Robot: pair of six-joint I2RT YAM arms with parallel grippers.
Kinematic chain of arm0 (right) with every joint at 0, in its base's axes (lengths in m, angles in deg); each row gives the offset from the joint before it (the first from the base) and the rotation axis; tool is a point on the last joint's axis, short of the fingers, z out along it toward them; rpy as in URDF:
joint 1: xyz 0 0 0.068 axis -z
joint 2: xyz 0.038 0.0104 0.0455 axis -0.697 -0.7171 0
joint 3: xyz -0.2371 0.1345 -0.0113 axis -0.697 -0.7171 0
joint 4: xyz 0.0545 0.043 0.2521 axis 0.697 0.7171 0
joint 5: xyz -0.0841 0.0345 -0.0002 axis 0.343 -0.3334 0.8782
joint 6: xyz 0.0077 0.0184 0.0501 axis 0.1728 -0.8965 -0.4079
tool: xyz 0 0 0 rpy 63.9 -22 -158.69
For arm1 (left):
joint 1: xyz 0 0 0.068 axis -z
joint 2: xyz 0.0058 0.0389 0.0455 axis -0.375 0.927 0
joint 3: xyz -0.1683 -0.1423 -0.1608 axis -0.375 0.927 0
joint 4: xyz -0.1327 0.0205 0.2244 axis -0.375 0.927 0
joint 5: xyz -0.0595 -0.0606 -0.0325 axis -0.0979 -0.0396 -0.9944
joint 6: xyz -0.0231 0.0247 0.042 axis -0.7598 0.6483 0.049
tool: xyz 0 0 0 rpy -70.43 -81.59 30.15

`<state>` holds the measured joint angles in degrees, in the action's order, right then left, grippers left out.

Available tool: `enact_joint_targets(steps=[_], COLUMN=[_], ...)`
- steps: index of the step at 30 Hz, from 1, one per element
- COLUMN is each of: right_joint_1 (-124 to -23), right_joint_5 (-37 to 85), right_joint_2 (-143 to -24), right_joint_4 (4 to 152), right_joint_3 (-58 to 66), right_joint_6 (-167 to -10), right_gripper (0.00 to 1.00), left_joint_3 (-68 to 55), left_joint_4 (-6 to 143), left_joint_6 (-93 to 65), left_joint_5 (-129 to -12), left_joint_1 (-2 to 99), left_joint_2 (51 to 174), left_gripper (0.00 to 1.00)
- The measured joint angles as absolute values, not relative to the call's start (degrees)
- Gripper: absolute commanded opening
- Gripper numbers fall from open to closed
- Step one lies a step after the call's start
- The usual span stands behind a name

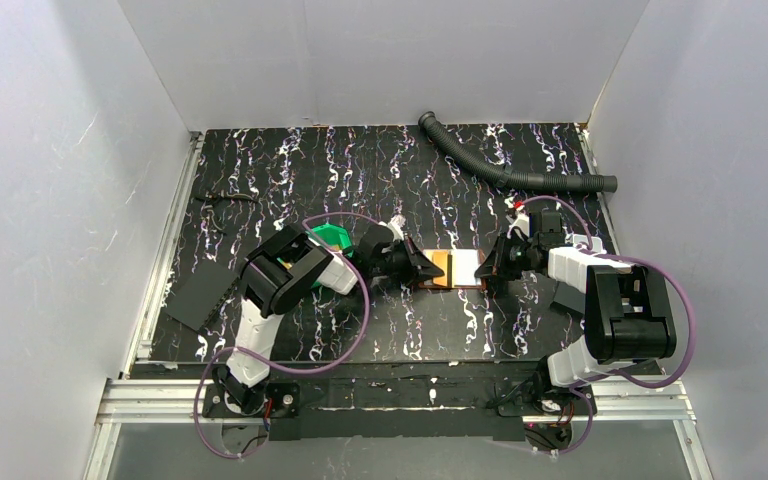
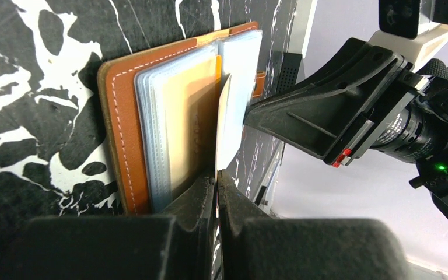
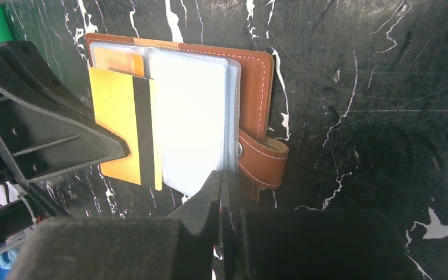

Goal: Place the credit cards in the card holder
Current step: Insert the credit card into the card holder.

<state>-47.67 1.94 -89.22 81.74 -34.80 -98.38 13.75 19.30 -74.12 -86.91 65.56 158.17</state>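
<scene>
The card holder lies open and flat on the black marbled table, midway between the two arms; its snap tab points toward the right arm. Clear sleeves fill the inside, and an orange card already shows through a pocket on the left page.

A yellow card with a dark stripe sits over that left page. The left gripper pinches its outer edge, fingers pressed together on it. From the left wrist the card is seen edge-on, tilted up off the page rather than lying flat.

The right gripper has its jaws closed at the free edge of one clear sleeve. It seems to nip and lift that sleeve, though its own fingers hide the contact.

The step in hand looks like feeding the yellow card into a pocket; most of the card is outside the plastic, so it is not yet seated.

The next move likely calls for three things: lowering the tilt so the card runs parallel to the sleeve; lining its leading edge up with the pocket mouth; then pushing it in while the right gripper holds the sleeve taut. The card should be let go only once the pocket grips it.

A green bin stands behind the left arm; whether it holds more cards cannot be told.
</scene>
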Motion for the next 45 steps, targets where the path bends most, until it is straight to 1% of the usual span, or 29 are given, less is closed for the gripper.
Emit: enact_joint_targets(steps=[10,16,27,33,37,38,39,41,43,45], right_joint_1=[-47.67,-47.69,-47.67,-47.67,-47.67,-47.67,-47.67,-47.67,-47.68,-47.67], right_joint_5=[1.72,1.65,1.27,1.26,1.21,1.19,1.19,1.16,1.05,0.96], right_joint_2=[-89.22,-89.22,-89.55,-89.55,-89.55,-89.55,-89.55,-89.55,-89.55,-89.55], right_joint_4=[81.77,81.82,81.73,81.72,81.66,81.63,81.62,81.60,81.62,81.62], right_joint_3=[-34.80,-34.80,-34.80,-34.80,-34.80,-34.80,-34.80,-34.80,-34.82,-34.84], right_joint_6=[-98.35,-98.19,-98.20,-98.28,-98.65,-98.76,-98.90,-99.15,-99.28,-99.29], right_gripper=[0.07,0.07,0.07,0.07,0.08,0.08,0.08,0.08,0.08,0.08], left_joint_3=[10.25,4.77,3.18,3.18,3.35,3.49,3.63,3.71,3.73,3.62], left_joint_4=[24.51,28.89,30.74,30.67,30.18,30.08,29.99,30.11,30.44,31.05], left_joint_6=[-71.72,-66.54,-56.03,-56.59,-60.15,-61.34,-62.46,-64.43,-65.63,-66.63], left_joint_5=[-90.54,-91.55,-92.76,-92.23,-90.45,-89.94,-89.65,-89.23,-88.95,-88.94], left_joint_1=[64.13,64.13,64.03,64.35,65.24,65.45,65.60,65.71,65.71,65.74], left_joint_2=[158.64,160.53,160.56,160.56,160.56,160.56,160.56,160.56,160.55,160.19], left_gripper=[0.00,0.00,0.00,0.00,0.01,0.05,0.15,0.29,0.37,0.41])
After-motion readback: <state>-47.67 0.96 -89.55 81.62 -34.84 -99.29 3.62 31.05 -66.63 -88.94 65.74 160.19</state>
